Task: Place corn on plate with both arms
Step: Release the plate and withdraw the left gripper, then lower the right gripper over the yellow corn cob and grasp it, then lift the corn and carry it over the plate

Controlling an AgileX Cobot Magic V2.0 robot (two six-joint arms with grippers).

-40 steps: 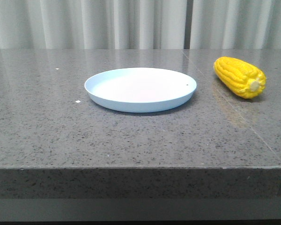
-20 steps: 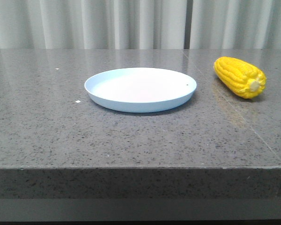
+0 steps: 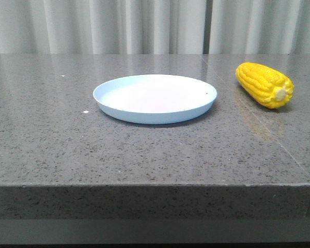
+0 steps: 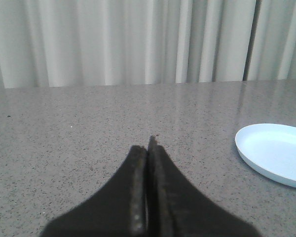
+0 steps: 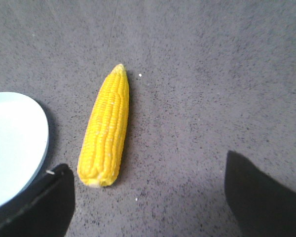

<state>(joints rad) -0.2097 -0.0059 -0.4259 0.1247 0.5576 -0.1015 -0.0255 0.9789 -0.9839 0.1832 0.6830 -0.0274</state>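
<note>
- No writing or label is seen on the corn (image 3: 265, 84) or the plate (image 3: 155, 98).
- The corn lies at the right of the front frame, apart from the centred plate, on a grey speckled table (image 3: 67, 144).
- White curtains (image 3: 93, 26) hang behind.
- The left gripper (image 4: 148, 148) is pressed closed, empty.
- The right gripper (image 5: 148, 197) is spread wide, empty.
</note>
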